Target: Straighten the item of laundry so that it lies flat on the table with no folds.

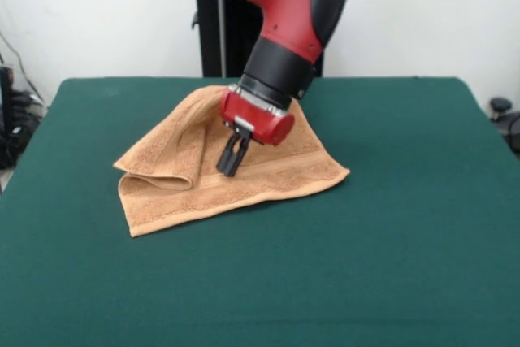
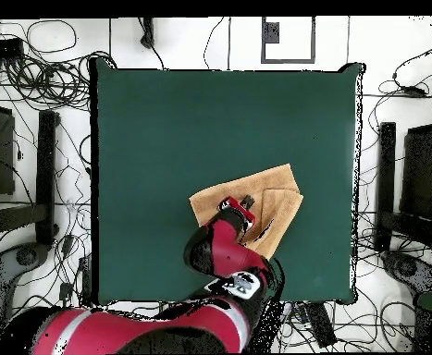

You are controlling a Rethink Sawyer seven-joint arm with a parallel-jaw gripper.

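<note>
the claw (image 1: 231,162) is pinched nearly closed over the middle of the orange towel (image 1: 280,176) — holding nothing. the fold (image 1: 166,170) at left may just bunch up more.

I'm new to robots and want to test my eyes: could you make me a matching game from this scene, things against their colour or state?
Things:
1. towel
2. table
3. gripper
4. arm

Descriptions:
A. dark green, flat
B. red and black, reaching down from above
C. orange-tan, partly folded over itself
D. black fingers close together, over the towel

Pairs: 1-C, 2-A, 3-D, 4-B
</note>
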